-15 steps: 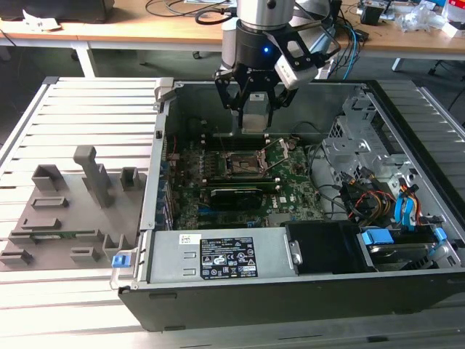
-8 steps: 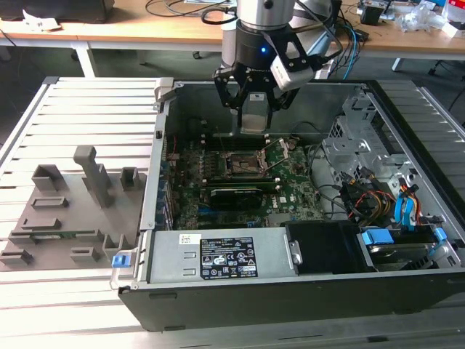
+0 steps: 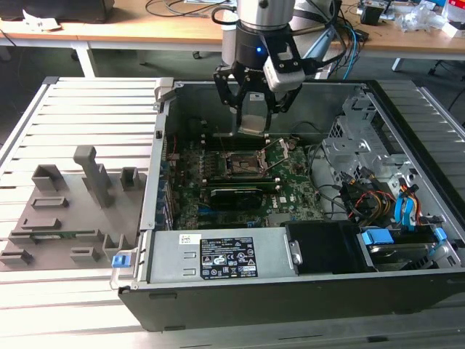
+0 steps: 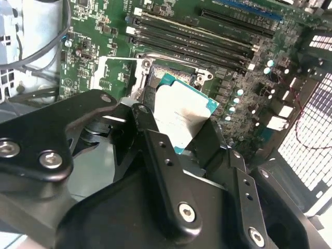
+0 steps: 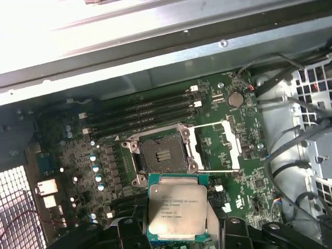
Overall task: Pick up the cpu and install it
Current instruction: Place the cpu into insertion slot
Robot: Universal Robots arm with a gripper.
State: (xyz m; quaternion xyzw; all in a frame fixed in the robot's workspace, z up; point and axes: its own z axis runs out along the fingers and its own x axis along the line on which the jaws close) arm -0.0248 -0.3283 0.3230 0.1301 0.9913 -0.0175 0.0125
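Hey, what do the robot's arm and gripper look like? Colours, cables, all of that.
The arm ends in a silver-grey metal cylinder with a small blue light. The gripper under it is black, made of jointed link bars fastened with silver screws. A pale grey box sits on its side, and blue and grey cables run off from the wrist.

Landmark: socket [image 3: 242,164], seated in motherboard [image 3: 294,190] inside computer case [image 3: 305,294]. cpu [image 3: 252,122] held by gripper [image 3: 253,109] above socket, apart from it. Memory slots [image 5: 145,111] ranged just beside socket. Fixture plate [image 3: 65,218] laid outside case, well apart from socket, toward exterior view's left. Drive cage [image 3: 356,138] placed toward exterior view's right of socket.
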